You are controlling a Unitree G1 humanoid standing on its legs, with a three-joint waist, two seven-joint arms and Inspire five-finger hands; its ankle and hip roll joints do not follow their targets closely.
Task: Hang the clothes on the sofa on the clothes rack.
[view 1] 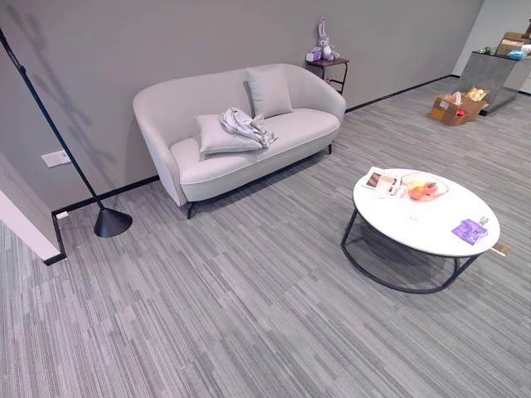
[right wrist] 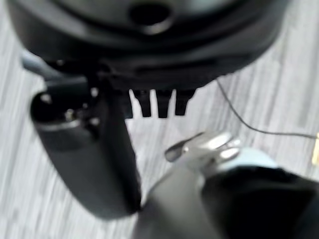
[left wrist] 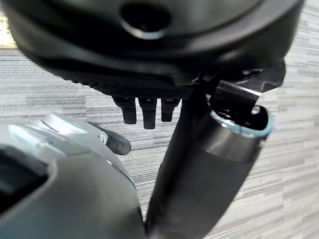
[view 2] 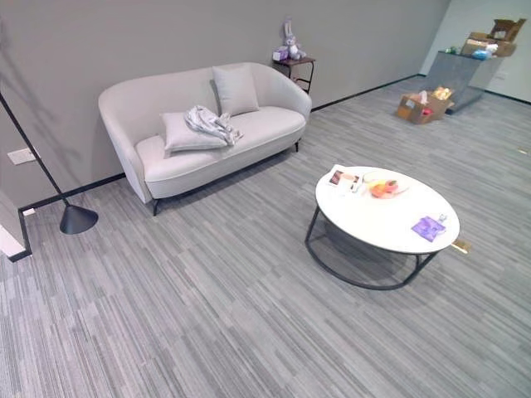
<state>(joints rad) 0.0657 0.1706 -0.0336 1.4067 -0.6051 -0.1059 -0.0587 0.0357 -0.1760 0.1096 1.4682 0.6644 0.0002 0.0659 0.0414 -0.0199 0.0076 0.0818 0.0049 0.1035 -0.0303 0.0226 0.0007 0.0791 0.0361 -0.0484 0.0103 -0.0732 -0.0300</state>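
1. Where the clothes rack (view 1: pixel 50 133) rises past the picture's top edge, just its slanted black pole and cone base show, left of the sofa (view 1: pixel 241 124).
2. Crumpled pale clothes (view 1: pixel 246 125) lie on the sofa seat, partly over a cushion (view 1: pixel 217 137).
3. Left hand (left wrist: pixel 144 112) and right hand (right wrist: pixel 159 104) both hang over carpet, fingers straight, holding nothing.
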